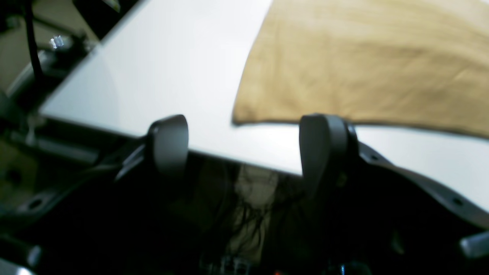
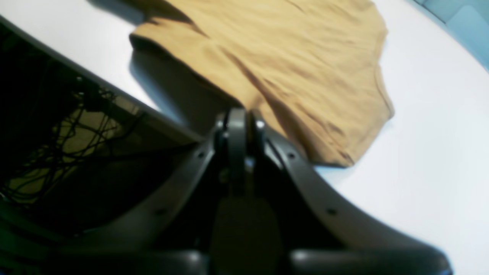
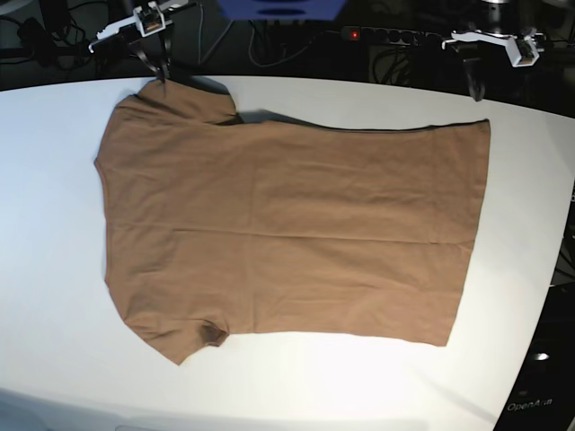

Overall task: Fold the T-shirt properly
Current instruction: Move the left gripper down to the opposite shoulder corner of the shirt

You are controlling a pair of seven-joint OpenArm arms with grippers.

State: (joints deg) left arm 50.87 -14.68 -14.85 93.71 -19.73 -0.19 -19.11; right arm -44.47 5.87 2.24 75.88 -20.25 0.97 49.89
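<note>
The tan T-shirt (image 3: 287, 233) lies spread flat on the white table (image 3: 54, 350), collar end to the left and hem to the right. At the far left corner, my right gripper (image 3: 162, 75) is shut on the far sleeve. In the right wrist view that sleeve cloth (image 2: 290, 65) rises to the closed right gripper (image 2: 239, 116), with a shadow under it. My left gripper (image 3: 475, 85) hangs at the far right, just behind the shirt's hem corner. In the left wrist view the left gripper (image 1: 244, 139) stands open and holds nothing, with the T-shirt (image 1: 363, 65) just beyond it.
The table's far edge (image 1: 229, 162) runs right under both grippers, with dark cables and frame parts behind it. A power strip (image 3: 386, 34) lies behind the table. Bare white table (image 1: 164, 68) surrounds the shirt on every side.
</note>
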